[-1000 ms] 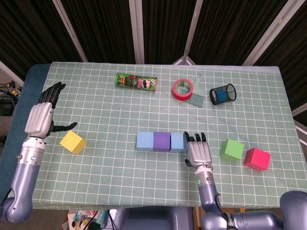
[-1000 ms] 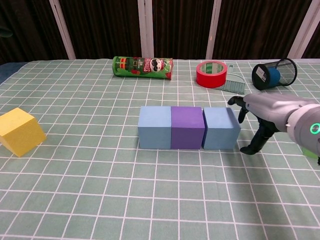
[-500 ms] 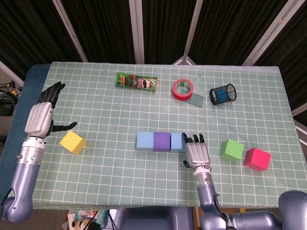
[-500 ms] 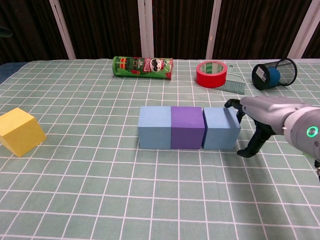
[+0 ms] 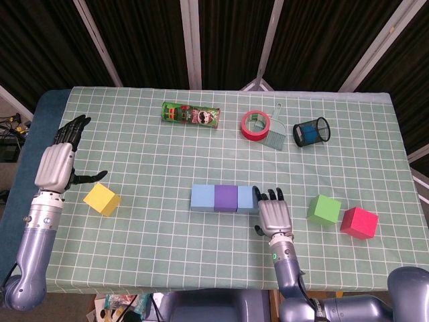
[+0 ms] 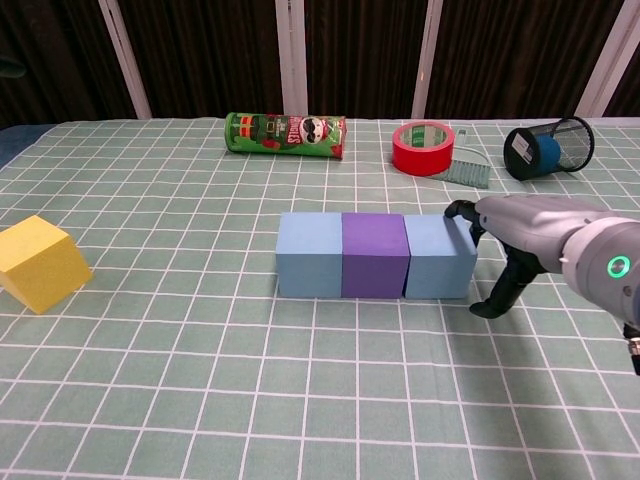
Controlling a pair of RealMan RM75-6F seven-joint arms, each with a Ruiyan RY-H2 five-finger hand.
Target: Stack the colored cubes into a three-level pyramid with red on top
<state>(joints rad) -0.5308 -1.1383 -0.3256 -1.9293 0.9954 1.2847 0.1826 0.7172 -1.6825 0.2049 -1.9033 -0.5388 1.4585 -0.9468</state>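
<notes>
Three cubes form a row mid-table: light blue, purple and blue, standing flush together. My right hand is open at the blue cube's right side, its fingertips touching the top right edge and its thumb pointing down at the cloth. A green cube and a red cube sit side by side to the right of that hand. At the left lies a yellow cube. My left hand hovers open just up and left of it, holding nothing.
At the back of the table lie a green chips can, a red tape roll, a small brush and a tipped mesh cup. The checked cloth covers the table except for a blue strip at its left edge.
My right hand has slid left against the blue cube, and the thin gap between that cube and the purple one has closed. The left arm has not moved.
</notes>
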